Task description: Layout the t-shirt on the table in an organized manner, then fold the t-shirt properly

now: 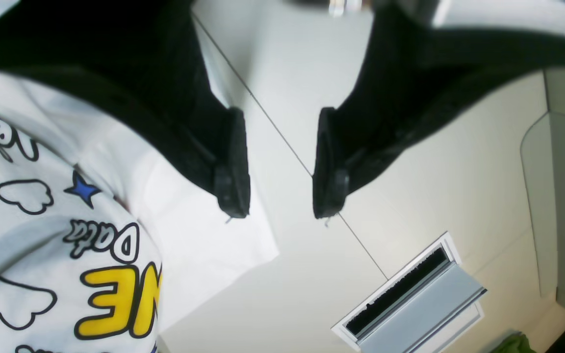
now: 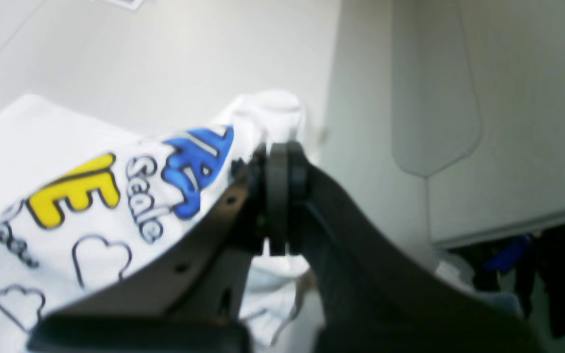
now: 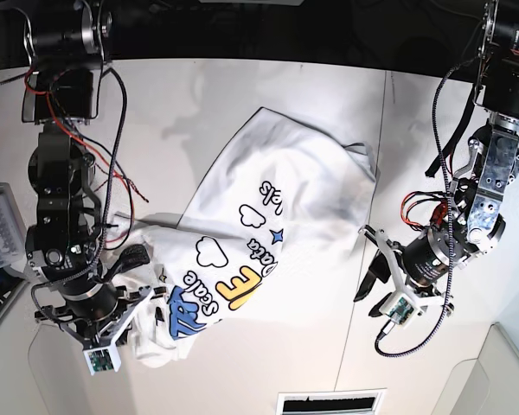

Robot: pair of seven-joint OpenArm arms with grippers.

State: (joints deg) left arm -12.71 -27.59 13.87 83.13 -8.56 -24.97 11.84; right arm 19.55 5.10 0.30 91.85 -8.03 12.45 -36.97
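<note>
The white t-shirt [image 3: 277,199] with blue and yellow cartoon lettering lies crumpled and print-up across the middle of the table [image 3: 268,86]. In the base view my right gripper [image 3: 143,281] is at the shirt's lower-left end. Up close, this gripper [image 2: 277,147] is shut on nothing above the t-shirt [image 2: 91,196], which lies on the table beyond the fingertips. My left gripper [image 3: 369,298] hangs open just right of the shirt. Between its fingers [image 1: 233,166] there is only bare table [image 1: 410,171] with a dark seam, and the t-shirt [image 1: 66,235] lies to its left.
A rectangular slot with a grey flap [image 1: 410,299] is set into the table near the front edge [image 3: 329,402]. A grey tray [image 3: 0,225] sits at the far left. Red and black cables hang along both arms.
</note>
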